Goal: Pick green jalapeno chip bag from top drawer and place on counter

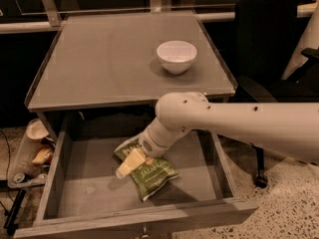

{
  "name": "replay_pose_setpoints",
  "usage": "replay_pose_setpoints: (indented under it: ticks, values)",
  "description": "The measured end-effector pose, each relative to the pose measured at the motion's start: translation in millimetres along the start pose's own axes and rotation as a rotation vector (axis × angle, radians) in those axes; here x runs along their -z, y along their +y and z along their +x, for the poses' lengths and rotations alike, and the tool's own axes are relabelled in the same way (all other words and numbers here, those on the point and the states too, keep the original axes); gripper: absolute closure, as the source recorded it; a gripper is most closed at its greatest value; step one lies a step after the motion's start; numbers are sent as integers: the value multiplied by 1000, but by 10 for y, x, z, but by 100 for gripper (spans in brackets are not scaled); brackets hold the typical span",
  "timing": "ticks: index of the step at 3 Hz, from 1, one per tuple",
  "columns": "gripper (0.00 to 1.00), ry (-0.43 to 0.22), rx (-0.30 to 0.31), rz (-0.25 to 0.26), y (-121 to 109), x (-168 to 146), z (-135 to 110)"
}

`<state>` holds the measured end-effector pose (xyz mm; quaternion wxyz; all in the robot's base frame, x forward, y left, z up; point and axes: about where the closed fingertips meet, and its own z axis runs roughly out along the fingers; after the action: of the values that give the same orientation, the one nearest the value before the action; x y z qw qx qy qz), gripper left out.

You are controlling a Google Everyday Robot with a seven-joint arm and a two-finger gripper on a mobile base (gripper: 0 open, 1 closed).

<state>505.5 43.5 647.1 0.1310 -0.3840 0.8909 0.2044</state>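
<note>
The green jalapeno chip bag [152, 172] lies flat on the floor of the open top drawer [84, 185], about mid-drawer. My gripper [128, 164] reaches down into the drawer from the right on the white arm [224, 123] and sits over the bag's left end, touching or just above it. The arm's wrist hides the bag's upper corner. The grey counter [109, 59] lies above the drawer and behind it.
A white bowl [176, 56] stands on the counter at the right rear. A black office chair [264, 39] stands close on the right. On the floor at the left are a cup [37, 129] and a tray of clutter [30, 163]. Low drawer walls surround the bag.
</note>
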Motion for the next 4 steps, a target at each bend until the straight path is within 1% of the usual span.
replay_pose_setpoints:
  ticks: [1, 2, 3, 4]
  values:
    - [0, 5, -19, 24, -123, -139, 26]
    - [0, 23, -32, 22, -158, -329, 46]
    - [0, 37, -33, 15, -145, -481, 33]
    - [18, 37, -33, 14, -143, -485, 33]
